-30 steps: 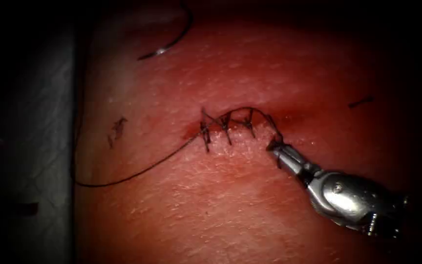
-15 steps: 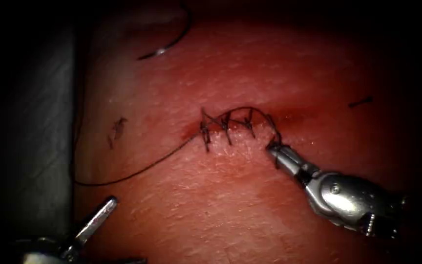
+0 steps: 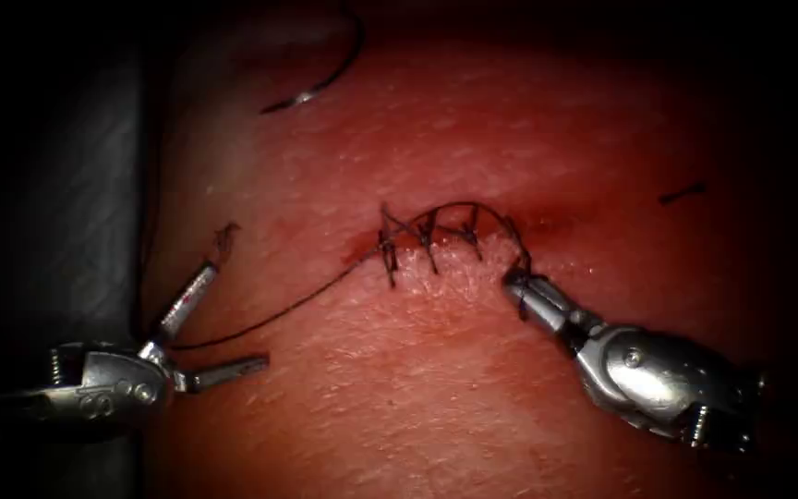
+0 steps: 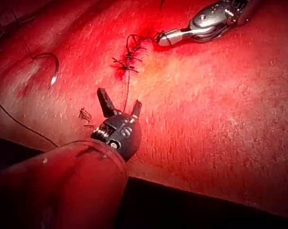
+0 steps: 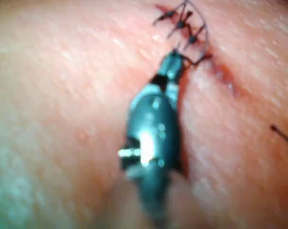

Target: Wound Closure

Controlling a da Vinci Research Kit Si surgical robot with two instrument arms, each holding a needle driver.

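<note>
Steel jaws of the right tool (image 3: 515,280) are pressed together on the thread (image 3: 279,314) at the right end of the stitched cut (image 3: 445,236), just below the wound line; the right wrist view shows the same tip (image 5: 175,56) closed against the last stitch. The left tool (image 3: 219,323) stands well to the left of the cut with its jaws spread wide and holding nothing; the loose strand runs between the two open blades, and whether it touches either cannot be told. In the left wrist view, that tool (image 4: 120,102) again straddles the strand, apart from the stitches (image 4: 128,59).

The needle (image 3: 325,79) lies free on the tissue (image 3: 436,407) far above and left of the cut, held by neither tool and not in the tissue.

Handling judgement: the thread is light, limp and fine, likely to slip from a loose grip and to fray or snap under a hard pull; it is best taken on its free run between stitch line and left tool. The needle is stiff, smooth and small; mid-curve is the safe hold, away from the point. The tissue looks soft and wet, and may tear at the stitches.

Containers: none present. Short cut ends of thread (image 3: 681,193) lie loose to the right of the cut.
</note>
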